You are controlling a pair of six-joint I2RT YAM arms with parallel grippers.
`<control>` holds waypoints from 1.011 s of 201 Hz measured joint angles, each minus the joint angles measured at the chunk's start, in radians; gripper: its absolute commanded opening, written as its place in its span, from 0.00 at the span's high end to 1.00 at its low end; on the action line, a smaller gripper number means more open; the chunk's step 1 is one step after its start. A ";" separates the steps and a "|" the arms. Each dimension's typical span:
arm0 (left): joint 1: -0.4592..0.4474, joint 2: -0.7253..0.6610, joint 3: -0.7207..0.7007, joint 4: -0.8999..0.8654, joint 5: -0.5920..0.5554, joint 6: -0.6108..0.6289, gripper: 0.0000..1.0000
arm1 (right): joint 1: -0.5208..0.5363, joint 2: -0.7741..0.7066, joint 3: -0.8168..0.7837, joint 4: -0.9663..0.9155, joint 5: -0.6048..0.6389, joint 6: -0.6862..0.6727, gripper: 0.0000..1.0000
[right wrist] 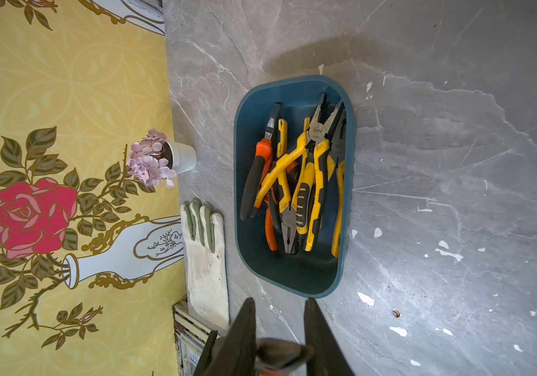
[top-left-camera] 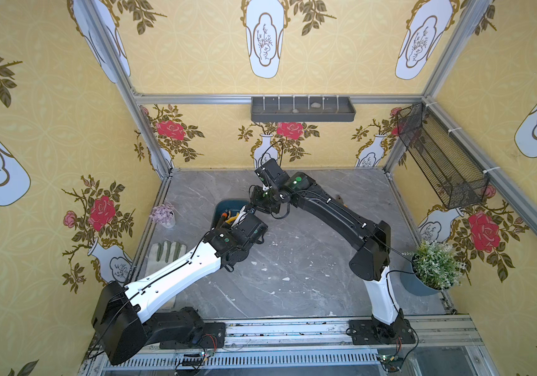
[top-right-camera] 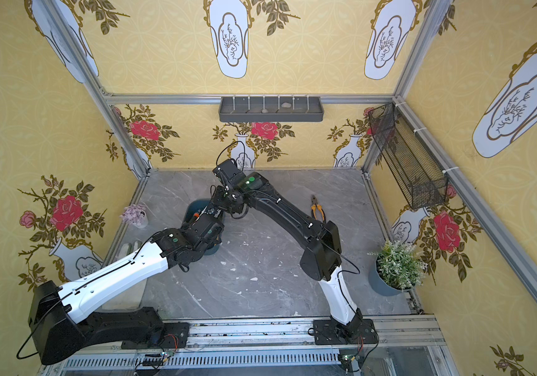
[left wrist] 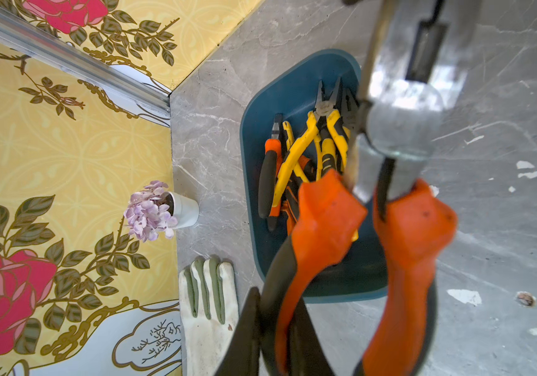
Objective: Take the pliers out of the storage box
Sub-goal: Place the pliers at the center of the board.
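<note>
The storage box (right wrist: 293,283) is a dark teal tub at the table's left rear, half hidden under both wrists in both top views (top-left-camera: 224,206). Several pliers (right wrist: 296,182) with yellow or orange handles lie piled in it. Above the box my left gripper (left wrist: 275,302) is shut on one black-and-orange handle of an orange pliers (left wrist: 407,228). My right gripper (right wrist: 279,304) has its fingers part open around that pliers' metal head (right wrist: 280,353). The two grippers meet over the box (top-left-camera: 249,211). Another pliers (top-right-camera: 317,208) lies on the table behind the right arm.
A small white pot of lilac flowers (top-left-camera: 164,216) and a work glove (top-left-camera: 166,252) lie left of the box by the wall. A green plant in a grey pot (top-left-camera: 433,270) stands front right. A grey divided tray (top-left-camera: 303,109) and a black mesh basket (top-left-camera: 439,156) hang on the walls.
</note>
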 measured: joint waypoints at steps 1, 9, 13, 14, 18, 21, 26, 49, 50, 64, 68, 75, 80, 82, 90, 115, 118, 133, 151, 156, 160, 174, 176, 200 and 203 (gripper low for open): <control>0.000 0.000 0.000 0.000 -0.002 0.001 1.00 | 0.000 0.000 -0.001 0.000 0.001 0.000 0.77; -0.001 0.000 0.000 -0.003 -0.002 0.001 1.00 | 0.001 -0.002 -0.009 0.008 0.003 0.007 0.75; -0.001 0.000 0.000 -0.005 -0.003 0.001 1.00 | 0.002 -0.003 -0.014 0.012 0.003 0.010 0.74; -0.001 0.000 0.000 -0.005 -0.004 0.002 1.00 | 0.002 -0.003 -0.016 0.013 0.003 0.011 0.74; -0.001 0.000 0.000 -0.008 -0.005 0.005 1.00 | 0.003 -0.005 -0.022 0.019 0.002 0.013 0.74; -0.002 0.000 0.000 -0.010 -0.006 0.005 1.00 | 0.003 -0.006 -0.026 0.022 0.001 0.014 0.74; -0.002 0.000 0.000 -0.012 -0.008 0.004 1.00 | 0.004 -0.008 -0.032 0.026 0.001 0.018 0.74; -0.004 0.000 0.000 -0.031 -0.020 -0.001 1.00 | 0.010 -0.016 -0.062 0.060 -0.006 0.039 0.74; -0.004 0.000 0.000 -0.032 -0.021 -0.001 1.00 | 0.010 -0.017 -0.063 0.061 -0.006 0.040 0.74; -0.005 0.000 0.000 -0.044 -0.030 -0.005 1.00 | 0.014 -0.027 -0.087 0.085 -0.006 0.055 0.74; -0.006 0.000 0.000 -0.045 -0.032 -0.006 1.00 | 0.014 -0.030 -0.095 0.092 -0.006 0.060 0.74; -0.006 0.001 0.001 -0.051 -0.039 -0.006 1.00 | 0.015 -0.040 -0.120 0.116 -0.008 0.071 0.74; -0.007 0.002 0.001 -0.057 -0.040 -0.006 1.00 | 0.016 -0.047 -0.137 0.131 -0.012 0.080 0.74; -0.007 0.002 0.001 -0.058 -0.041 -0.006 1.00 | 0.016 -0.050 -0.145 0.139 -0.013 0.084 0.74; -0.008 0.002 0.001 -0.065 -0.043 -0.005 1.00 | 0.016 -0.061 -0.174 0.163 -0.018 0.100 0.74; -0.010 0.002 0.001 -0.083 -0.046 -0.005 1.00 | 0.019 -0.093 -0.251 0.235 -0.028 0.155 0.73; -0.010 0.002 0.001 -0.083 -0.046 -0.006 1.00 | 0.019 -0.098 -0.261 0.246 -0.029 0.163 0.72; -0.012 0.003 0.001 -0.083 -0.047 -0.007 1.00 | 0.020 -0.119 -0.304 0.290 -0.036 0.202 0.71; -0.015 0.002 0.001 -0.082 -0.049 -0.007 1.00 | 0.020 -0.142 -0.344 0.329 -0.045 0.246 0.70; -0.016 0.001 0.001 -0.082 -0.050 -0.007 1.00 | 0.020 -0.148 -0.356 0.341 -0.048 0.257 0.70; -0.016 0.000 0.001 -0.082 -0.051 -0.006 1.00 | 0.020 -0.153 -0.365 0.350 -0.051 0.266 0.69; -0.017 -0.001 0.003 -0.079 -0.054 -0.006 1.00 | 0.020 -0.168 -0.384 0.370 -0.054 0.294 0.70; -0.017 -0.001 0.003 -0.078 -0.054 -0.006 1.00 | 0.020 -0.170 -0.386 0.372 -0.054 0.297 0.70; -0.018 -0.006 0.009 -0.063 -0.064 -0.008 1.00 | 0.020 -0.190 -0.392 0.377 -0.051 0.315 0.74; -0.018 -0.006 0.009 -0.058 -0.066 -0.008 1.00 | 0.020 -0.191 -0.392 0.378 -0.051 0.317 0.74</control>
